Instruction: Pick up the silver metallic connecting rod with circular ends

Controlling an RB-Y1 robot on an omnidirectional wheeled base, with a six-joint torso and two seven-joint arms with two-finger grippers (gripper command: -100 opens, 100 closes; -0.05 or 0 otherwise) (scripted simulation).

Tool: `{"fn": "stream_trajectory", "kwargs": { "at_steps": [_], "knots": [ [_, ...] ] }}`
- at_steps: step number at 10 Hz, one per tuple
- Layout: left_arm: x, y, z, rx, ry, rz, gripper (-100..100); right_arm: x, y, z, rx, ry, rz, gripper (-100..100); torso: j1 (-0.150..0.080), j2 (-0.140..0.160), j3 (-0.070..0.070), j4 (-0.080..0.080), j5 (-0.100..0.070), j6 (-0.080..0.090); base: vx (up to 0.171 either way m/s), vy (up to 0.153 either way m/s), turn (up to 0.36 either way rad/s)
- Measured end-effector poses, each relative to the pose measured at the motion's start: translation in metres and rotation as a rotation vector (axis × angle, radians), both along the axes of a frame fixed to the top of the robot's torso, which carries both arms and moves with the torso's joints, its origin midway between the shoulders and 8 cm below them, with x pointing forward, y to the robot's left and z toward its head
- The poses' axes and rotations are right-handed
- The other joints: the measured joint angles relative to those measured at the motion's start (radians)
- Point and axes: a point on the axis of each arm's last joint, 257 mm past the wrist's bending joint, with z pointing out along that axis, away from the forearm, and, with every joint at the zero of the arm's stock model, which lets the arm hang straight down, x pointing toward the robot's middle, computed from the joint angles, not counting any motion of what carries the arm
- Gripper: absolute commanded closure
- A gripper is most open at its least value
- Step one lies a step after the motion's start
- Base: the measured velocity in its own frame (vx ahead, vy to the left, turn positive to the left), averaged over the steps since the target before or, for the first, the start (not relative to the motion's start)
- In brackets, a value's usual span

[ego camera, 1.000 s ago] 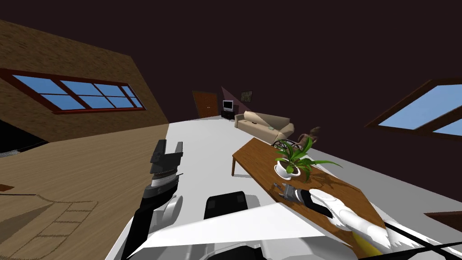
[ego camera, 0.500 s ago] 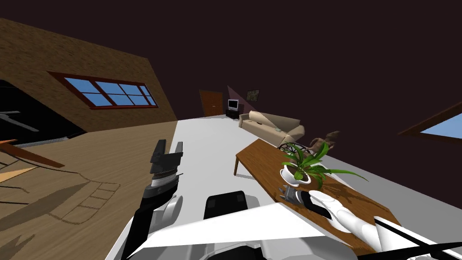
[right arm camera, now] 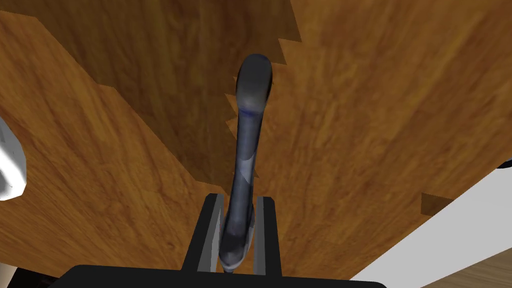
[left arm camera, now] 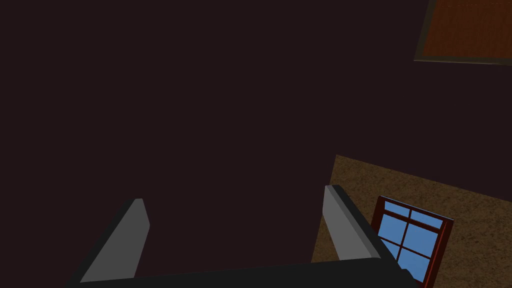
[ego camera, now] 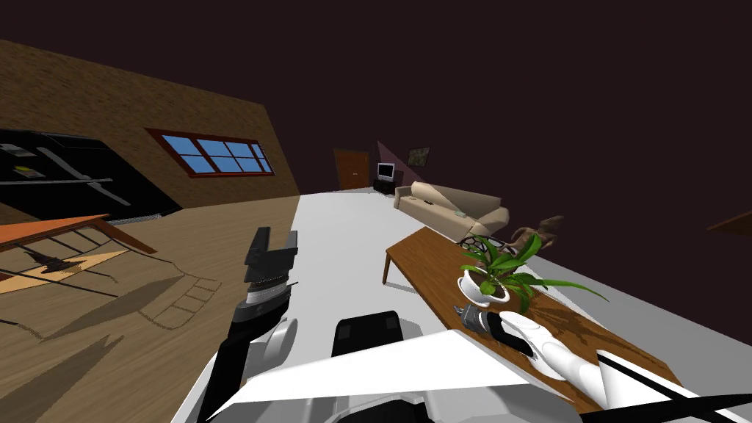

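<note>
Rod: the connecting rod [right arm camera: 247, 150], grey-blue with a rounded far end, is clamped at its near end between the two fingers of the right gripper [right arm camera: 239, 197].
Long axis: the rod runs in line with the gripper, pointing straight away from its dark body over the wooden table [right arm camera: 375, 125].
Place on table: the grip is made by the long edge nearest the robot, just beside the white pot [ego camera: 481, 288] of the green plant [ego camera: 507, 264].
Contact: whether the rod's far end touches the tabletop or hangs above it cannot be told.
Left gripper: the left gripper [ego camera: 276, 239] is held up beside the chest, well apart from the table, with its fingers spread and nothing between them.
Nearer arm: the right, which is already on the rod.
Coming move: a straight lift away from the tabletop is judged to be called for. With the hold at one end, the free end may sag or swing toward the pot.
Views compared: the grip and axis are shown by the right wrist view, while the table edge and plant are placed by the head view, where the rod is too small to be read.
</note>
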Motion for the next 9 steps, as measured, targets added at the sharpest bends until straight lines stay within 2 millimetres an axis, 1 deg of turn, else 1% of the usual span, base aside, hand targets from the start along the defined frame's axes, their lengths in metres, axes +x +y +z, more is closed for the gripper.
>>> {"fn": "stream_trajectory", "kwargs": {
  "at_steps": [2, 3, 4, 5, 7, 8, 9],
  "knots": [
    [0.0, 0.0, 0.0, 0.0, 0.0, 0.0, 0, 0.0, 0.0, 0.0, 0.0, 0.0, 0.0, 100, 0.0, -0.001, -0.001, 0.0, 0.0, 0.0, 0.0, 0.0, 0.0],
    [0.0, 0.0, 0.0, 0.0, 0.0, 0.0, 0, 0.0, 0.0, 0.0, 0.0, 0.0, 0.0, 0, 0.0, -0.001, -0.001, 0.0, 0.0, 0.0, 0.0, 0.0, 0.0],
    [0.0, 0.0, 0.0, 0.0, 0.0, 0.0, 0, 0.0, 0.0, 0.0, 0.0, 0.0, 0.0, 100, 0.0, -0.001, -0.001, 0.0, 0.0, 0.0, 0.059, 0.019, -0.286],
    [0.0, 0.0, 0.0, 0.0, 0.0, 0.0, 0, 0.002, -0.001, 0.002, -0.001, -0.002, 0.009, 100, 0.001, -0.003, -0.002, -0.001, 0.001, 0.002, 0.096, 0.045, -0.37],
    [0.0, 0.0, 0.0, 0.0, 0.0, 0.0, 0, 0.0, -0.005, 0.012, -0.006, 0.001, 0.055, 100, 0.005, -0.007, -0.004, -0.001, 0.001, 0.001, 0.14, 0.073, -0.308],
    [0.0, 0.0, 0.0, 0.0, 0.0, 0.0, 0, -0.001, -0.007, 0.017, -0.007, 0.001, 0.082, 100, 0.005, -0.009, -0.005, -0.002, 0.001, 0.001, 0.099, 0.053, -0.072],
    [0.0, 0.0, 0.0, 0.0, 0.0, 0.0, 0, -0.002, -0.006, 0.019, -0.005, 0.003, 0.099, 100, 0.004, -0.008, -0.004, -0.001, 0.001, -0.001, 0.034, 0.018, 0.007]
  ]
}}
